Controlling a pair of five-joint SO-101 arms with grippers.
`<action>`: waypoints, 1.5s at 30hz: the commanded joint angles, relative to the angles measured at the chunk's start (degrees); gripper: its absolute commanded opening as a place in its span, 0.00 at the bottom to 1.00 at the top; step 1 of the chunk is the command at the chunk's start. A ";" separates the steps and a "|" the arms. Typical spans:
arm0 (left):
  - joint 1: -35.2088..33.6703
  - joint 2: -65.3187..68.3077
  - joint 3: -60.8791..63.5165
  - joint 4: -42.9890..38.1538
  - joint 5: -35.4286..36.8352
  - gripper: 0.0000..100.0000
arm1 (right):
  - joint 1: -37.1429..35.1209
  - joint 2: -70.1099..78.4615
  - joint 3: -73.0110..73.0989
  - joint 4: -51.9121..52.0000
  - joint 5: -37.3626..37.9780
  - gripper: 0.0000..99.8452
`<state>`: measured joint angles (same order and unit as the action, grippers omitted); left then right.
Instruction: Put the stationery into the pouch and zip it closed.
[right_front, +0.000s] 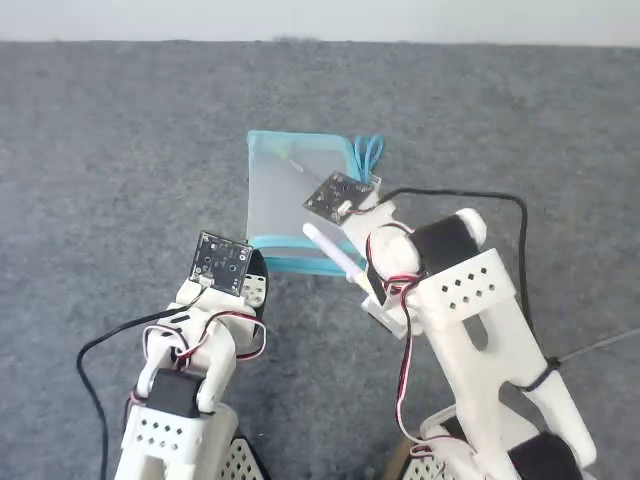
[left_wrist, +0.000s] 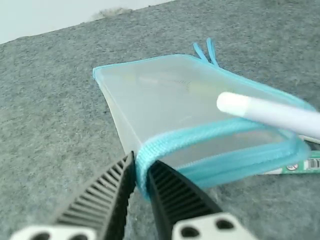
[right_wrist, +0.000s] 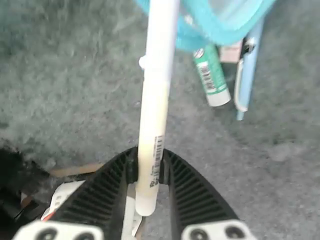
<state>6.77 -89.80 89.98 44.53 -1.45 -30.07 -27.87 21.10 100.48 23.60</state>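
High view: the left gripper (right_front: 255, 278) is sitting at the near corner of the pouch (right_front: 290, 190), while the right gripper (right_front: 372, 287) is slanting a white pen (right_front: 330, 250) over the pouch's near edge, apparently lining it up for insertion. Left wrist view: the left jaws, narrowed to a slit, are pinching the pouch's blue zip trim, probably steadying the mouth. Right wrist view: the right jaws are clamping the pen's barrel; a green stick (right_wrist: 210, 75) and a pale blue pen (right_wrist: 247, 75) are lying just beside the pouch, not yet inside.
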 joint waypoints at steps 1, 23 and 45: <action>-0.53 -1.05 -0.57 -0.88 -0.26 0.01 | -0.75 -4.97 0.79 2.33 1.58 0.01; -0.53 -0.79 -0.48 -0.88 -0.26 0.01 | -6.11 -6.99 4.84 1.71 0.35 0.01; -0.09 -1.14 -0.57 -0.97 -0.26 0.01 | 0.31 30.99 -31.30 2.07 -10.90 0.01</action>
<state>6.77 -89.80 89.98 44.53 -1.45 -30.15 2.37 -3.87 100.48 14.11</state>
